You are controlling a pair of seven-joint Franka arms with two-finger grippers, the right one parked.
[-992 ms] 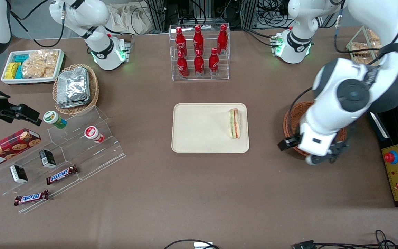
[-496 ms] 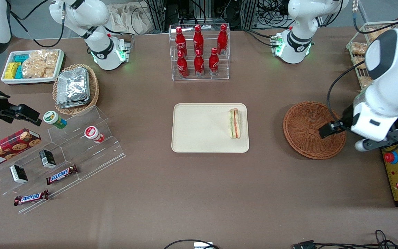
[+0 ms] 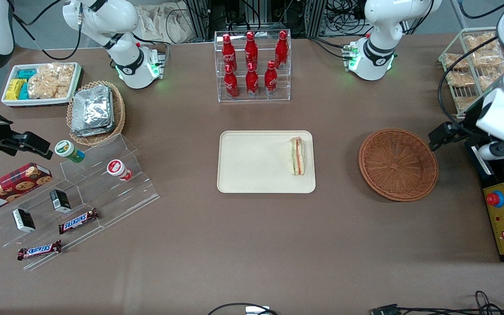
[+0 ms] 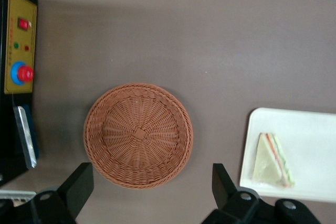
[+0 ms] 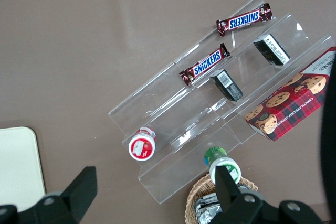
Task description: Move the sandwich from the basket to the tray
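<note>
The sandwich lies on the cream tray, at the tray's edge nearest the reddish-brown basket. The basket is empty. My left gripper is raised at the working arm's end of the table, beside the basket and over the edge of the black control box. It is open and holds nothing. In the left wrist view the open gripper frames the basket, with both black fingers wide apart. The sandwich and the tray show there too.
A control box with a red button sits by the basket. A wire rack of snack bags and a rack of cola bottles stand farther from the camera. A foil-packet basket, a snack bin and an acrylic stand lie toward the parked arm's end.
My left arm has swung off the basket toward the working arm's table end and risen, uncovering the whole empty basket. The sandwich has stayed on the tray.
</note>
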